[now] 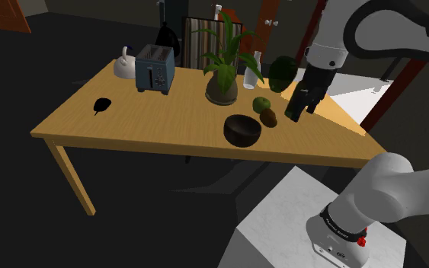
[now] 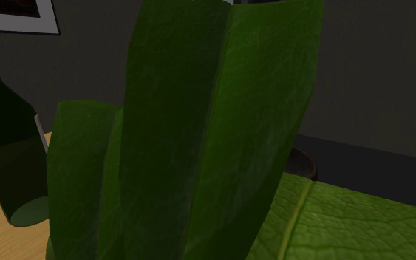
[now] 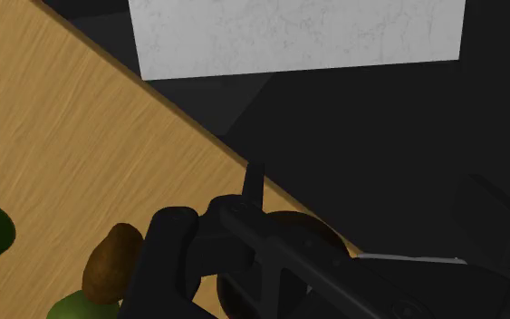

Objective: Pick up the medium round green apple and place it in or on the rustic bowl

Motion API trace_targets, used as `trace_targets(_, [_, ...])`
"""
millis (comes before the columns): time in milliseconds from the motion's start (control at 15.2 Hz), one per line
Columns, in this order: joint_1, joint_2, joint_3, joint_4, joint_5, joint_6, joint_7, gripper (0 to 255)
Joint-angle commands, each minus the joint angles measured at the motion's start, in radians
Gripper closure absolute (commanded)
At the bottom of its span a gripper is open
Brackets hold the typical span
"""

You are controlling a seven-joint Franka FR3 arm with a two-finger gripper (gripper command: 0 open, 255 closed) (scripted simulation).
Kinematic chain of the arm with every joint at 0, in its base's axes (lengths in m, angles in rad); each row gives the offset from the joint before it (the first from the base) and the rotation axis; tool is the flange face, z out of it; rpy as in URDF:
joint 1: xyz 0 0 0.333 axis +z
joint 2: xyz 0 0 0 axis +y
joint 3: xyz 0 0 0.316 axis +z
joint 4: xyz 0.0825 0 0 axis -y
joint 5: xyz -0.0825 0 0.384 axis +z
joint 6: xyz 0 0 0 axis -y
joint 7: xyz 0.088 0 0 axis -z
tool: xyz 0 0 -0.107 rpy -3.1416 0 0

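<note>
The green apple (image 1: 261,104) rests on the wooden table (image 1: 129,114), just behind a brown oval fruit (image 1: 269,116). A dark round bowl (image 1: 242,129) stands in front of both, near the table's front edge. My black gripper (image 1: 296,112) hangs low over the table at the shoulder view's right of the apple and touches nothing. In the wrist view the fingers (image 3: 167,258) stand apart with nothing clasped. Between them lies the bowl (image 3: 284,243), and the brown fruit (image 3: 112,263) and a sliver of the apple (image 3: 76,306) lie beside one finger.
A potted plant (image 1: 222,72), a glass bottle (image 1: 251,74) and a dark green melon-like ball (image 1: 283,72) stand behind the apple. A toaster (image 1: 155,68), a kettle (image 1: 125,65) and a small black object (image 1: 102,104) sit further left. Large leaves (image 2: 213,125) block the second exterior view.
</note>
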Motion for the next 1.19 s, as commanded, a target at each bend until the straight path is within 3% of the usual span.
trace_targets(0, [0.000, 0.000, 0.000, 0.000, 0.000, 0.000, 0.000, 0])
trace_targets(528, [-0.057, 0.172, -0.110, -0.001, -0.097, 0.218, -0.122, 0])
trace_targets(1122, [-0.102, 0.431, -0.226, 0.097, -0.148, 0.437, -0.249, 0])
